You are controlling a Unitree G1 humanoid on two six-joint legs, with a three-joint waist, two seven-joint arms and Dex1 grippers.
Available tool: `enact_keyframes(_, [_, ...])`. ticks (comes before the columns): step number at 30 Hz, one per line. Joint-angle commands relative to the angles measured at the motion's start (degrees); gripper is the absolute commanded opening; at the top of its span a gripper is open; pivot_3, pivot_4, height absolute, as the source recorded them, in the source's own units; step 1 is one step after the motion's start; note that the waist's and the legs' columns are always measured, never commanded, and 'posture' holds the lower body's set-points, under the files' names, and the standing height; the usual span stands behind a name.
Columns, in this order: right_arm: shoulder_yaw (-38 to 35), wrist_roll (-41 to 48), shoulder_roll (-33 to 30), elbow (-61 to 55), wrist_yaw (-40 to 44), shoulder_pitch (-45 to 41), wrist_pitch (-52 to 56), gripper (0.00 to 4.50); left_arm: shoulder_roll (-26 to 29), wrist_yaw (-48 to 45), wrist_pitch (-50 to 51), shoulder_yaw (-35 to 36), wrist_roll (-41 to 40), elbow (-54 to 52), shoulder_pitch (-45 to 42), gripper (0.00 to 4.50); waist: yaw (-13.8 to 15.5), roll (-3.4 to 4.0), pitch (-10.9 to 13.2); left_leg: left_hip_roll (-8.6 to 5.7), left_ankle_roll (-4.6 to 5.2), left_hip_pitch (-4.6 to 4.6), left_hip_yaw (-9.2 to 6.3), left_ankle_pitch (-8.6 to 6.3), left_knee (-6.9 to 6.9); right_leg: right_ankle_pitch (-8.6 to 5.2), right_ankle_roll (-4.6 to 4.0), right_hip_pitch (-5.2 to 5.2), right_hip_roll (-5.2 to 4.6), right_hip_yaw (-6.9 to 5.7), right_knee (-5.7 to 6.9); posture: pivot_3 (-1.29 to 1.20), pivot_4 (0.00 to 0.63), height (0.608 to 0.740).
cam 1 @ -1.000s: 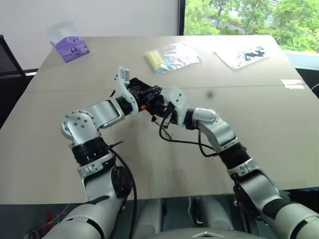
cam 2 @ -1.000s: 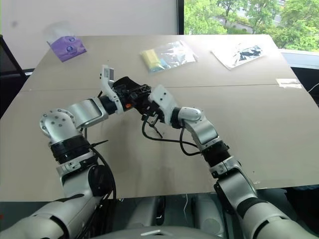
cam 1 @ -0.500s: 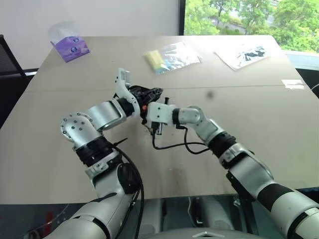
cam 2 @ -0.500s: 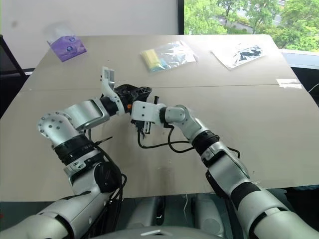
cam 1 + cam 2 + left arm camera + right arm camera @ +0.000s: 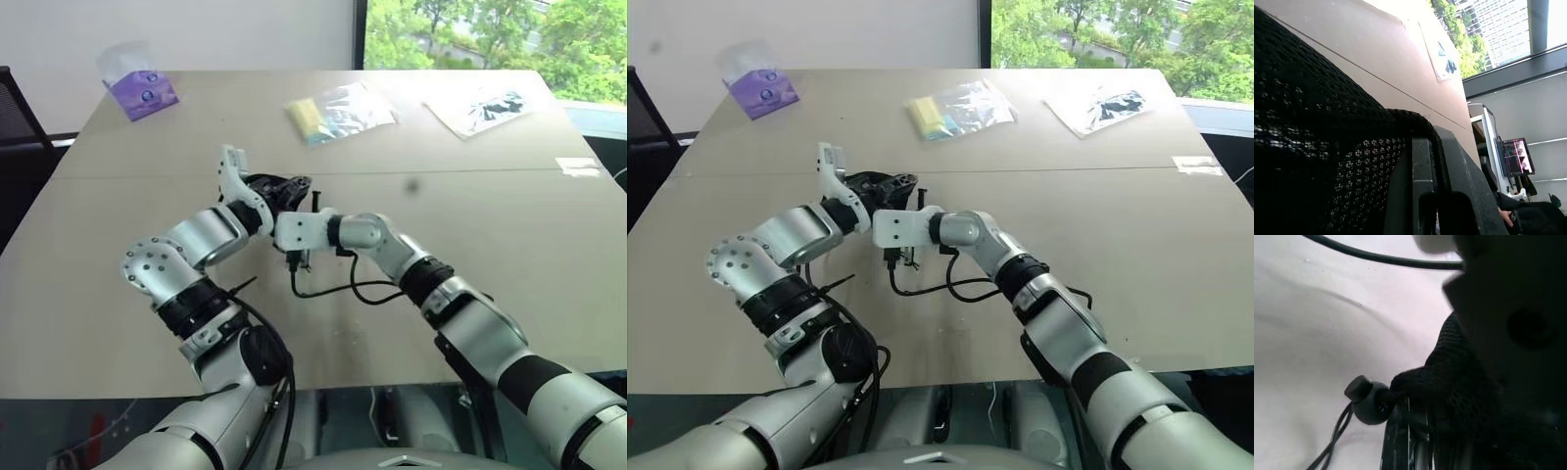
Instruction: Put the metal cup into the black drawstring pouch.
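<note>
The black drawstring pouch, of mesh fabric, hangs a little above the middle of the table. My left gripper comes at it from the left and is shut on its fabric. My right gripper reaches in from the right, just below the left one, and is shut on the pouch's edge beside the round cord stopper. A thin cord trails down from the stopper. The metal cup is hidden.
A purple tissue pack lies at the table's far left. A clear bag with a yellow item and a clear bag with black print lie along the far side. A small white tag sits at the right edge.
My right hand has rolled over and shifted left and a little down, ending close under the left gripper at the pouch. The left hand rolled slightly in place and kept hold of the pouch.
</note>
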Motion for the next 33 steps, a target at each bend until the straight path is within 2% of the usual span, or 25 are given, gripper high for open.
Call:
enact_keyframes(1, [-1.4,4.0,-1.7,-9.8,6.0,3.8,5.7,0.07,0.8,-3.4,-1.6,-3.5,-1.9,-0.3,0.5,0.00,0.0,0.00,0.0,0.00,0.00,0.00,0.00,0.00,0.00,0.00,0.00,0.01,0.00,-0.01,-0.01,0.00,0.150,0.740])
enact_keyframes(4, [-3.4,7.8,-3.8,-19.5,9.4,8.0,12.0,1.01,2.4,-4.9,-2.6,-4.4,-1.5,1.1,1.6,0.00,-0.3,0.00,0.0,0.00,0.00,0.02,0.01,0.00,0.01,0.00,0.00,0.01,0.02,0.00,0.01,0.00,0.150,0.740])
enact_keyframes(9, [-6.5,13.5,-7.3,-36.1,13.1,13.5,28.3,3.20,5.8,-8.0,-5.3,-6.6,-0.7,4.4,2.5,0.00,-0.2,0.00,0.0,0.02,-0.02,0.03,-0.01,0.01,-0.01,0.00,0.00,-0.01,0.03,0.00,0.02,0.00,0.150,0.740])
enact_keyframes(15, [-12.2,24.2,-10.9,-54.9,14.0,18.6,47.4,3.20,10.0,-12.1,-8.9,-10.4,0.4,8.5,2.7,0.00,0.2,0.00,0.0,-0.01,-0.01,0.02,-0.03,0.00,0.00,0.00,0.00,0.00,0.01,-0.02,0.01,0.00,0.150,0.740])
enact_keyframes(21, [-17.3,32.2,-12.8,-62.5,11.9,23.1,56.0,3.20,12.7,-16.9,-14.8,-13.7,0.8,10.1,3.1,0.00,0.2,0.00,0.0,-0.01,-0.01,0.03,-0.03,0.00,-0.01,0.00,-0.01,-0.01,0.01,0.00,0.01,0.00,0.150,0.740])
enact_keyframes(22, [-17.8,33.2,-13.3,-63.5,11.6,24.2,57.0,3.75,13.1,-17.5,-15.3,-13.7,0.3,10.2,3.1,0.00,0.3,0.00,0.0,-0.01,0.00,0.02,-0.03,0.00,-0.01,0.00,-0.01,-0.01,0.01,0.00,0.01,0.00,0.150,0.740])
enact_keyframes(23, [-18.6,33.7,-13.4,-64.2,10.4,25.2,57.9,4.07,13.6,-17.8,-15.6,-13.7,0.0,10.4,3.0,0.00,0.3,0.00,0.0,-0.02,0.00,0.02,-0.03,0.00,-0.01,0.00,-0.01,-0.01,0.00,0.01,0.00,0.00,0.150,0.740])
enact_keyframes(24, [-19.1,34.1,-13.6,-64.3,9.3,26.0,58.5,4.47,14.0,-18.1,-15.7,-13.7,-0.3,10.6,3.0,0.00,0.3,0.00,0.0,-0.02,0.00,0.02,-0.02,0.00,-0.01,0.00,-0.01,-0.01,0.00,0.01,-0.01,0.00,0.150,0.740])
enact_keyframes(27, [-19.7,35.0,-13.7,-62.8,7.5,27.2,59.1,4.47,14.9,-18.7,-16.0,-13.9,-0.8,11.1,3.1,0.00,0.1,0.01,0.0,-0.02,0.01,0.02,-0.01,0.00,-0.01,-0.01,-0.01,-0.01,0.01,0.03,0.00,0.00,0.150,0.740])
enact_keyframes(33, [-17.0,31.8,-10.1,-50.0,3.1,24.7,53.3,4.47,16.4,-19.9,-15.7,-14.2,-1.6,12.2,2.4,0.00,0.0,0.00,0.0,-0.03,0.02,0.04,0.00,0.01,-0.01,-0.01,-0.01,-0.01,0.04,0.02,0.02,0.00,0.150,0.740])
